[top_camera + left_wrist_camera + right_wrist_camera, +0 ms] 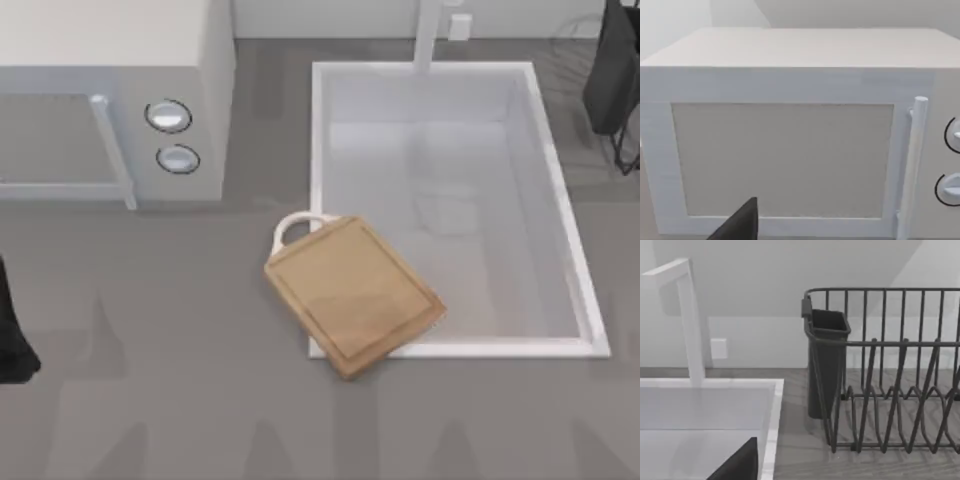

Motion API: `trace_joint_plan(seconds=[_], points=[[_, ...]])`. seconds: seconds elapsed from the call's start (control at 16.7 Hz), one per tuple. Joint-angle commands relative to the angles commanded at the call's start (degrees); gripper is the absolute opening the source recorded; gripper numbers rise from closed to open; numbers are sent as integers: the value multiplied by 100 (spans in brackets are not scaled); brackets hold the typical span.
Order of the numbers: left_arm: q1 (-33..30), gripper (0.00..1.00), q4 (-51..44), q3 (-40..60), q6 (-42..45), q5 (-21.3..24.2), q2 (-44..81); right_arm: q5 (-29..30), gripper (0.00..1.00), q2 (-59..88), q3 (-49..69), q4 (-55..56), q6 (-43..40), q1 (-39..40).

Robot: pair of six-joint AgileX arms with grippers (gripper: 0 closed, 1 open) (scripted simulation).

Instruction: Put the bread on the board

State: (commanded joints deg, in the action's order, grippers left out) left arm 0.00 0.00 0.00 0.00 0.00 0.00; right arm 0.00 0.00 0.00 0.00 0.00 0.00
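Observation:
The board (355, 295) is a light-brown wooden rectangle lying at an angle in the middle of the counter. Its far corner rests over the front left corner of the sink (563, 210), and its white loop handle (298, 224) points toward the microwave. Nothing lies on the board. The bread is out of view. My left arm (14, 335) is parked at the counter's left edge, and a dark part of my left gripper (737, 226) faces the microwave door. A dark part of my right gripper (739, 465) hangs to the right of the sink, near the dish rack.
A white microwave (110, 100) with its door (785, 155) shut stands at the back left. A faucet (690, 325) rises behind the white sink. A dark wire dish rack (890, 390) with a utensil cup (827, 365) stands at the back right.

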Motion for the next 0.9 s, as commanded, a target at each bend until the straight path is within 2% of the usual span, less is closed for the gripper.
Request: trace_joint_plan(seconds=[0.24,0.42,0.9], points=[[71,100,-156,120,161,-19,175,0,100,0,0,0,0,0],[278,100,-761,672,803,-71,885,0,100,0,0,0,0,0],[924,100,-2744,3073,3145,-121,4558,0,100,0,0,0,0,0]])
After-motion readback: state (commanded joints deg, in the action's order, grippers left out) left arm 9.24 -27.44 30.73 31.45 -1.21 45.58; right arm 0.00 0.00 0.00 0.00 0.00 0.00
